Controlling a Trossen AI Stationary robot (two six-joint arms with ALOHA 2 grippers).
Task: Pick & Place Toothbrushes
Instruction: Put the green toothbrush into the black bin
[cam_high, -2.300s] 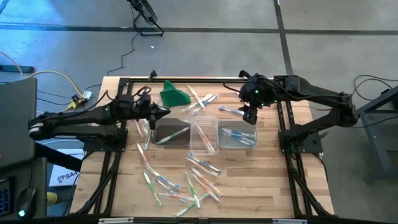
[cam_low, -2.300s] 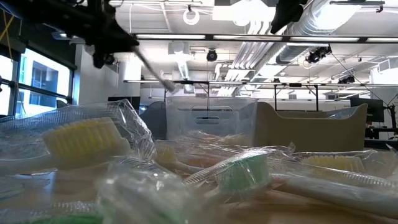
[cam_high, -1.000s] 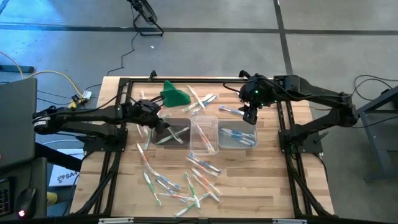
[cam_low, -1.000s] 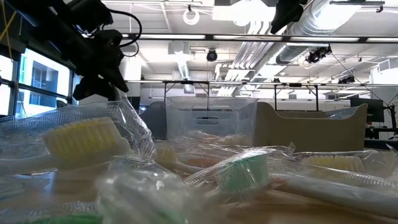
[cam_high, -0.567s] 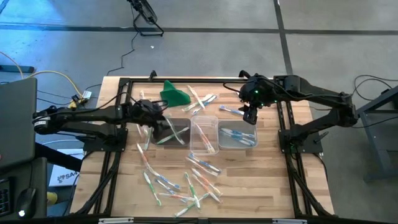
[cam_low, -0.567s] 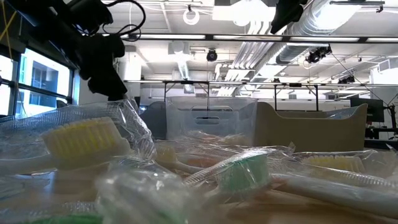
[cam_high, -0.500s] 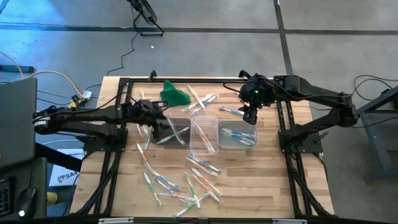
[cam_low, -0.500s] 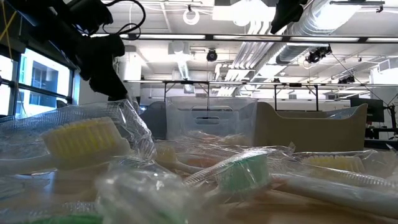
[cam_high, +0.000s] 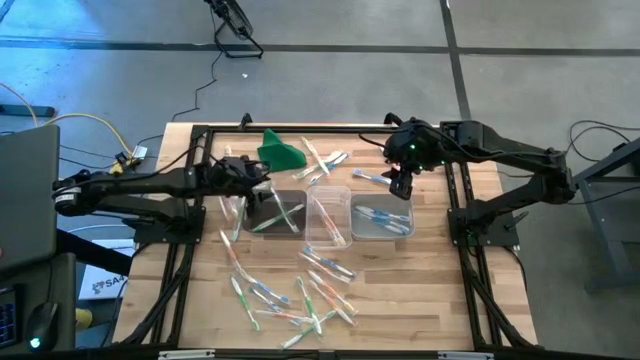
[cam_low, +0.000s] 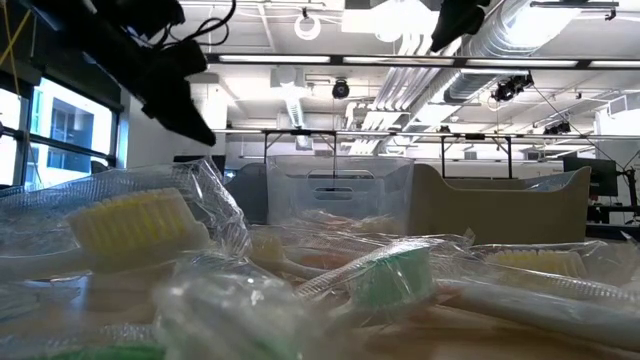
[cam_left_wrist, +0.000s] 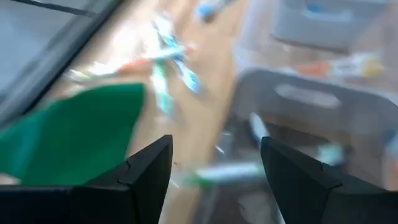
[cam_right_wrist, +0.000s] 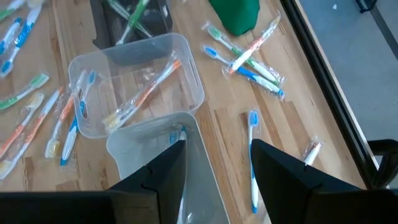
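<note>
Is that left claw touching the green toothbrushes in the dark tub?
Apart. The left wrist view shows the left gripper open and empty, with the green toothbrushes lying beyond its fingertips in the dark tub.

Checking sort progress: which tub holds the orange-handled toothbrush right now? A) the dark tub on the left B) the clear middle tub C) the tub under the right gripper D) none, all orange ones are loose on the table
B: in the right wrist view an orange-handled toothbrush lies slanted inside the clear middle tub, between the dark tub and the one nearest that camera.
</note>
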